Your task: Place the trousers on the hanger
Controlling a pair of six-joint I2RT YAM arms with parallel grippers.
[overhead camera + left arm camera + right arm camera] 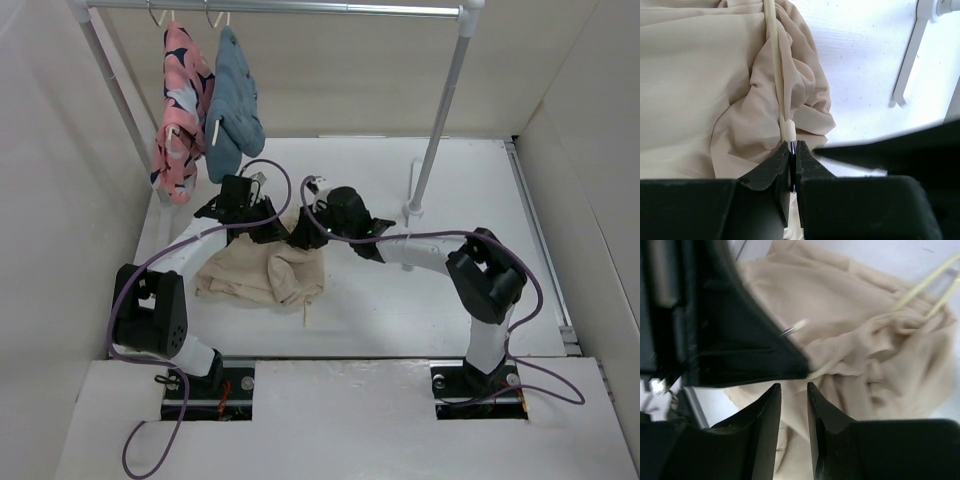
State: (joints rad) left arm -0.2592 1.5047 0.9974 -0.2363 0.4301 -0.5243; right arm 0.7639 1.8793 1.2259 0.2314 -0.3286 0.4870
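- The trousers point(262, 272) lie crumpled on the table point(400, 310), in its left half and a little nearer the near edge than the far one.
- The cloth is bunched into deep folds on the side that faces the middle of the table; the side toward the left edge lies flatter.
- The hanger point(774, 60) lies with the trousers. In the left wrist view one of its thin bars runs along a fold of the cloth up to the hook.
- In the top view a short cream end of the hanger sticks out from under the trousers toward the near edge.
- The left gripper point(793, 155) is pressed together on the dark hook of the hanger, just below the hook's cream tip, at the far side of the trousers.
- The right gripper point(793, 405) stands just beside the left one, over the far part of the trousers. Its jaws are parted by a narrow gap with nothing between them, and only cloth shows beyond.
- Whether the right fingers touch the cloth cannot be told.
- A rail point(300, 7) spans the far edge of the table. A pink garment point(180, 100) and a blue garment point(235, 100) hang side by side near its left end, well apart from the trousers.
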